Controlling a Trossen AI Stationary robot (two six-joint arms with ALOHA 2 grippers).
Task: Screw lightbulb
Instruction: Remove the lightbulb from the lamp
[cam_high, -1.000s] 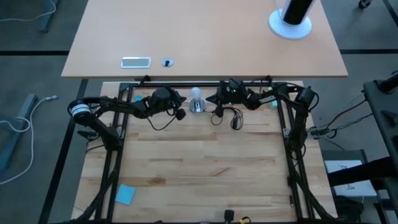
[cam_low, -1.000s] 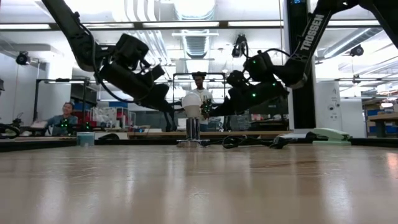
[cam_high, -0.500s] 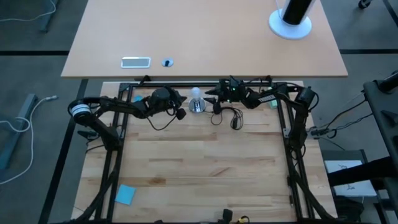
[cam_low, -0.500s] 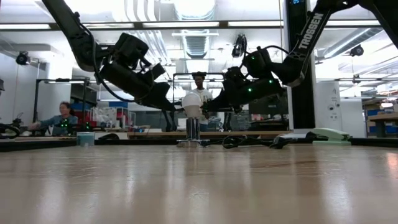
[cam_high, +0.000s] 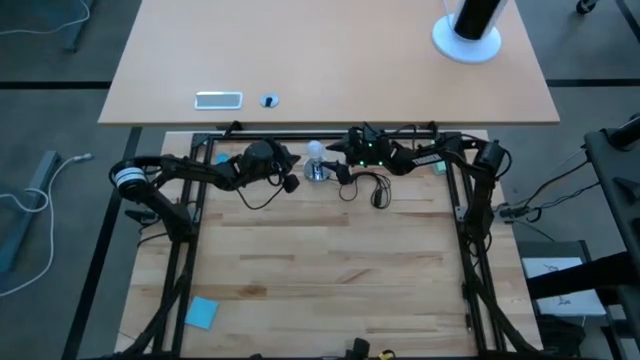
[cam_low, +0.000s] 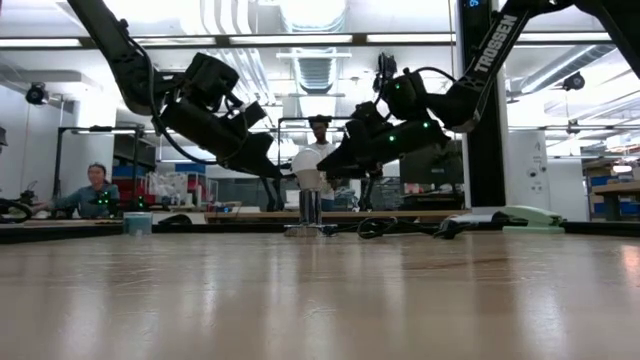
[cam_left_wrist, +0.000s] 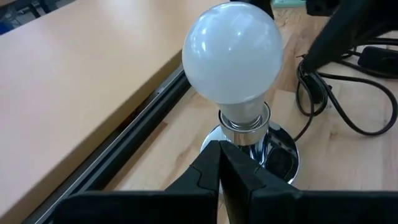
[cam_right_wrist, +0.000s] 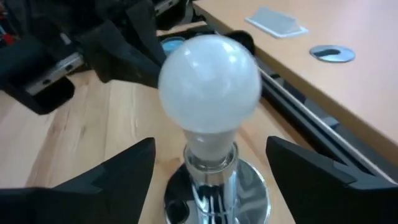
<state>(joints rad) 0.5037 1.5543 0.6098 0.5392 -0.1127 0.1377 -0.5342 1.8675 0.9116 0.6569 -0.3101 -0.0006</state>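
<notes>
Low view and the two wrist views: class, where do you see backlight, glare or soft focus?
Low view: bright ceiling lights behind leave both arms as dark silhouettes, and the near table is soft with a pale sheen. Left wrist view: the lightbulb is evenly lit and sharp. Right wrist view: the open right hand looks blurred at the picture's bottom.

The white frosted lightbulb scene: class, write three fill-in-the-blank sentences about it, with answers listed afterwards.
1. The white frosted lightbulb stands upright in a shiny ____ socket.
2. The right gripper has its fingers ____ either side of the bulb.
3. The left gripper is ____, its tips at the socket.

Missing words: silver; open; shut
</notes>
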